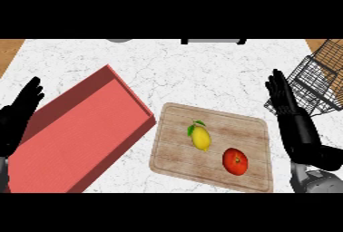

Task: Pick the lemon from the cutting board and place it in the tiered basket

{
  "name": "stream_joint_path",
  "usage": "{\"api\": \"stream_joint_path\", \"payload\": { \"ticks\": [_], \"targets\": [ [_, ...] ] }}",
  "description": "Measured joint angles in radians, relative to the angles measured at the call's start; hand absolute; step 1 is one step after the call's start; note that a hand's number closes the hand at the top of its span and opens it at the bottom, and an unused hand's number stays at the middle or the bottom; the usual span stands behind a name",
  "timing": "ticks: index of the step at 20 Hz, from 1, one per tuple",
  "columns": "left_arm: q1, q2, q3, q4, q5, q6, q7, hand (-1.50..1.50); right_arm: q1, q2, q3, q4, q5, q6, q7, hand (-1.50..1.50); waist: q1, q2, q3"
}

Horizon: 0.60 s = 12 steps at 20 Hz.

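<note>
Two fruits spotted on the cutting board [173, 156]: found the lemon [200, 138] mid-board, just beside the tomato [235, 161]. Saw the right hand [284, 97] open and empty near the tiered basket [315, 81], the left hand [23, 108] open by the red tray [80, 136]. Needed to come down over the lemon, close softly, miss the tomato.

We've got a yellow lemon [201, 138] with a green leaf, a red tomato [235, 161], pale wood-grain cutting board [254, 129], red tray [87, 131], white marbled counter [188, 68], black wire basket [315, 81].
</note>
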Motion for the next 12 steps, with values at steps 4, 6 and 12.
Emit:
{"api": "stream_joint_path", "payload": {
  "ticks": [4, 6, 12],
  "targets": [
    [0.023, -0.023, -0.001, 0.042, 0.010, -0.010, -0.001, 0.00, 0.020, 0.093, 0.021, 0.109, -0.145, 0.115, -0.046, 1.50, 0.023, -0.003, 0.011],
    [0.047, -0.041, -0.007, 0.059, 0.018, -0.011, 0.001, 0.00, 0.039, 0.149, 0.034, 0.157, -0.250, 0.195, -0.049, 1.50, 0.046, 0.006, 0.016],
    [0.112, -0.086, -0.011, 0.109, 0.042, -0.019, 0.000, 0.00, 0.087, 0.260, 0.019, 0.292, -0.281, 0.275, -0.287, -1.50, 0.023, -0.010, 0.019]
  ]
}}
